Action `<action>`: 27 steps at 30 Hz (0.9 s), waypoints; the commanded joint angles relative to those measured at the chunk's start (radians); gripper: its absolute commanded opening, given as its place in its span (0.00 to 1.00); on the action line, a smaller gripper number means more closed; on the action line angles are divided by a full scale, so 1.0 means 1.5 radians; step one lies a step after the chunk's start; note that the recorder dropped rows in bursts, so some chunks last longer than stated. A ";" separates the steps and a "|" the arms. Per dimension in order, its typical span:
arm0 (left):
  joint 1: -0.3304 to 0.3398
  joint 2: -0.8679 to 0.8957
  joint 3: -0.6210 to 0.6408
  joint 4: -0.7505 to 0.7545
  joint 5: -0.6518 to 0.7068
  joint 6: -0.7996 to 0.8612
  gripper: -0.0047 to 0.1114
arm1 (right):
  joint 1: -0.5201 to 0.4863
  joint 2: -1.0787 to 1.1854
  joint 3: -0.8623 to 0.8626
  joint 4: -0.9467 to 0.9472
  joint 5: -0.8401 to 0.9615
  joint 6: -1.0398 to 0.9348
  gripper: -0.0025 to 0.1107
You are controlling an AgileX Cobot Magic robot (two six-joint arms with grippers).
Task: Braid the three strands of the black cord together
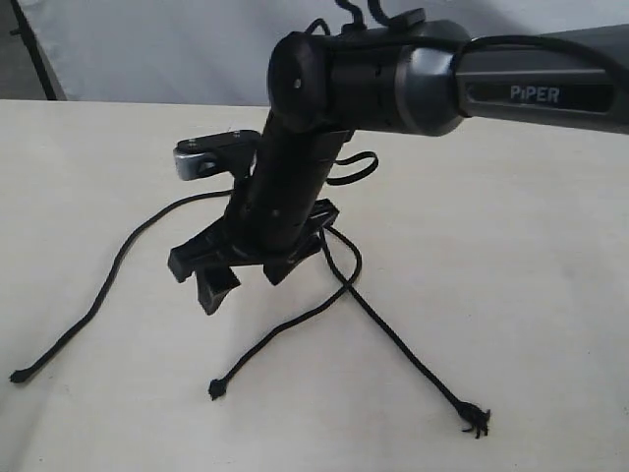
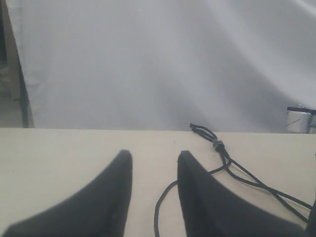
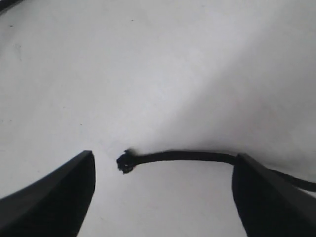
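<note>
Three strands [image 1: 413,358]: tops behind arm [image 1: 295,187].
Grey band [image 2: 217,144]: left wrist view only.
Left tool [image 2: 154,155]: narrow, empty.
Right tool [image 3: 164,155]: wide, empty.

- The three strands [image 1: 403,344] are seen to be woven, matt black and slightly rough, with loose fibres frayed out at one tip.
- The table [image 1: 531,295] is finished as a smooth, matt cream surface.
- The right gripper's fingers [image 3: 54,197] are finished in smooth matt black, plastic in look; the left gripper's fingers [image 2: 98,197] are finished alike.
- The arm shell [image 1: 550,69] is given a smooth grey satin sheen.
- The backdrop [image 2: 148,64] is made of white cloth, softly creased.
</note>
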 commanded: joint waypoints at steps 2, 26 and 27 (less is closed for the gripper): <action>-0.004 -0.002 0.002 0.000 -0.007 -0.001 0.31 | -0.004 -0.001 -0.002 -0.058 -0.016 0.164 0.66; -0.004 -0.002 0.002 0.000 -0.007 -0.001 0.31 | -0.011 0.072 0.064 -0.247 -0.089 0.522 0.66; -0.004 -0.002 0.002 0.000 -0.007 -0.001 0.31 | -0.011 0.074 0.064 -0.249 -0.083 0.522 0.65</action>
